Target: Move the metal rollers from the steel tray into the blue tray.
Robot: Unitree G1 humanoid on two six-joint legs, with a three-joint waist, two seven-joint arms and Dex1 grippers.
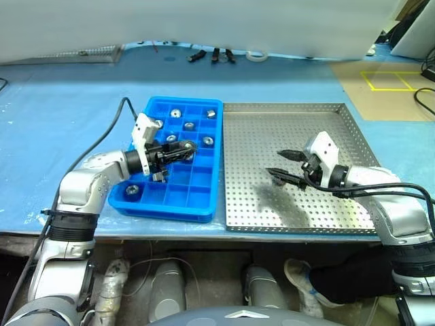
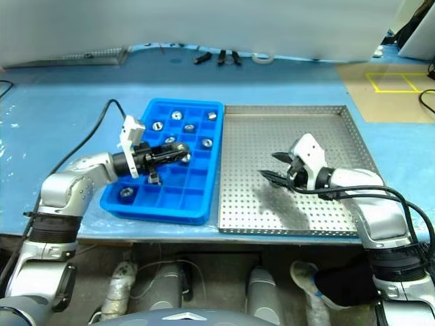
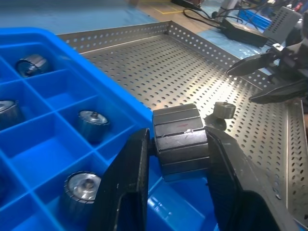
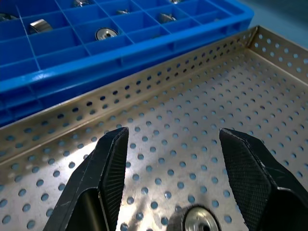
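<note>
The left tool [image 3: 178, 159] is gripping one metal roller [image 3: 180, 142] between its two black fingers, holding it over the blue tray [image 1: 204, 204] near that tray's right edge, which is lying just beside the steel tray [image 1: 299, 119] on the bench [image 1: 61, 115]. Several other rollers [image 1: 208, 141] are sitting in separate compartments of the blue tray. The right tool [image 4: 175, 168] is standing partly open and holding nothing, hanging over the middle of the steel tray. One roller [image 4: 198, 220] is lying on the perforated floor just below its fingers.
</note>
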